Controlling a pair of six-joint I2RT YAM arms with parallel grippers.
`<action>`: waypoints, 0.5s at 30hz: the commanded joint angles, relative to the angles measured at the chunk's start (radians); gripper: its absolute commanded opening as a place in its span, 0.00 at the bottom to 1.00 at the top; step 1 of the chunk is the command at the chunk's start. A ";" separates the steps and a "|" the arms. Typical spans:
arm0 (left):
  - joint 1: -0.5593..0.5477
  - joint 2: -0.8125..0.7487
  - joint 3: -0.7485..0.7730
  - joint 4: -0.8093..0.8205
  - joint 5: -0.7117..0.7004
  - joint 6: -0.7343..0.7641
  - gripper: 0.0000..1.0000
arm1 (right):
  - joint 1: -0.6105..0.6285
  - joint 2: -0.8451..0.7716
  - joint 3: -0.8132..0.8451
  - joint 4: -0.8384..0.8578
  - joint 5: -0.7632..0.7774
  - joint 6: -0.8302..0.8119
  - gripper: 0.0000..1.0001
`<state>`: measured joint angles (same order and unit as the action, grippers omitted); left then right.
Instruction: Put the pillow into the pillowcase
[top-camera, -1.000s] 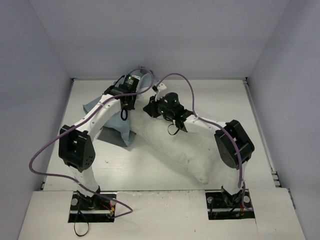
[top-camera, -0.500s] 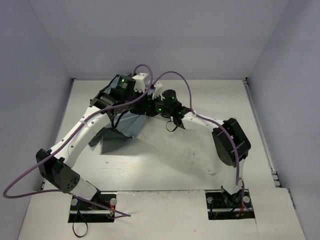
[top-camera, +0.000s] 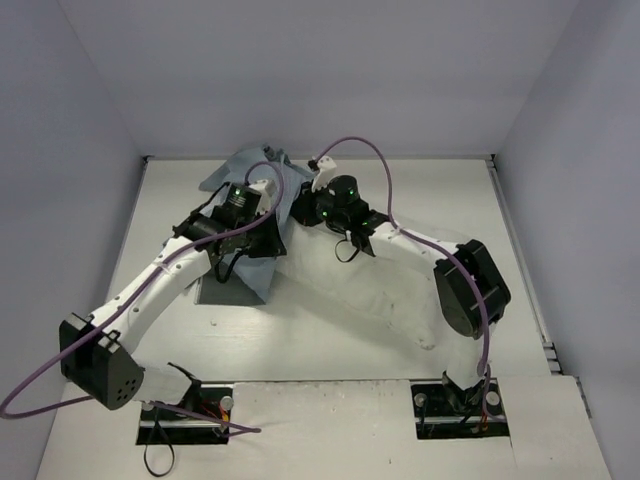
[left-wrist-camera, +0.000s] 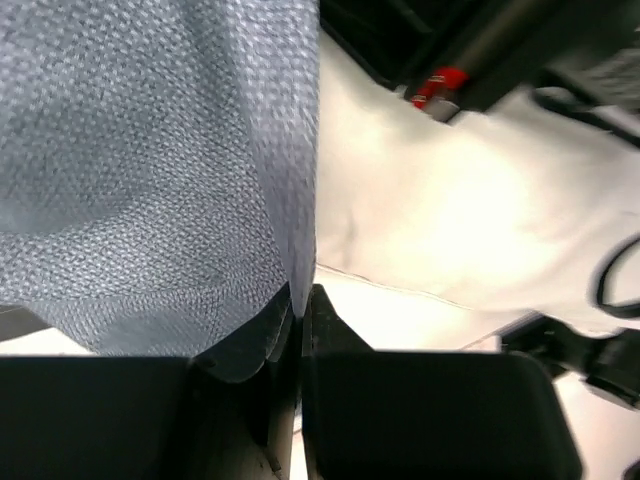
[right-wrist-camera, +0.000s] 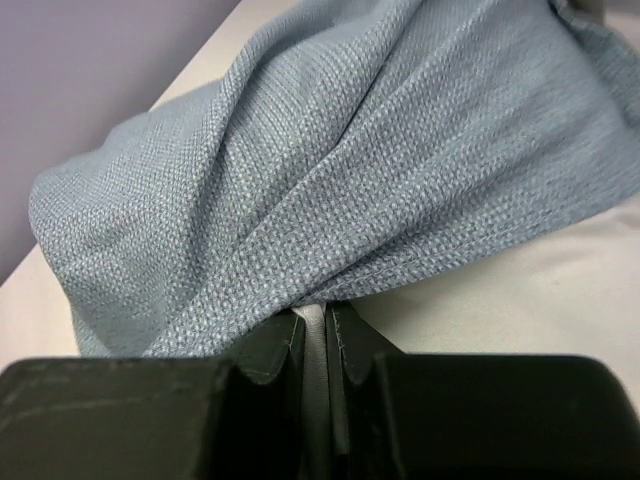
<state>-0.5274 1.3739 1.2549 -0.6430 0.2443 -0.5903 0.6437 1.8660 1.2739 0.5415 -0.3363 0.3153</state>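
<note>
The white pillow (top-camera: 372, 292) lies slantwise from the table's middle toward the right arm's base. Its far end goes under the pillowcase (top-camera: 240, 172), pale blue-grey and bunched at the back, with a dark side (top-camera: 235, 288) lying flat in front. My left gripper (top-camera: 268, 228) is shut on a fold of the pillowcase (left-wrist-camera: 160, 170), with the pillow (left-wrist-camera: 450, 220) just to its right. In the right wrist view my right gripper (right-wrist-camera: 318, 325) is shut on a thin pale strip of the pillow, whose upper end is hidden under the pillowcase (right-wrist-camera: 350, 170) hem draped over the fingertips.
Pale walls close in the white table (top-camera: 290, 345) on the left, back and right. Purple cables (top-camera: 355, 148) loop above both wrists. The left arm's elbow (top-camera: 98, 360) hangs near the front left corner, and the right arm's elbow (top-camera: 470, 290) stands beside the pillow.
The left gripper lifted the pillowcase slightly and moved toward the front, leaving the pale fabric bunched at the back. The left elbow swung to the front left. The right gripper shifted slightly back.
</note>
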 joint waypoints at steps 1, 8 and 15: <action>-0.037 -0.061 0.110 0.009 0.050 -0.055 0.00 | -0.035 -0.137 0.079 0.086 0.181 0.014 0.00; -0.138 0.028 0.336 0.032 0.220 -0.095 0.00 | 0.023 -0.076 0.099 0.103 0.224 0.053 0.00; -0.129 -0.003 0.244 0.117 0.221 -0.140 0.00 | 0.094 0.036 -0.036 0.126 0.131 0.059 0.00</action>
<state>-0.6327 1.4193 1.5108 -0.6174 0.3233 -0.6697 0.7059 1.8519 1.2621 0.5541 -0.1936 0.3668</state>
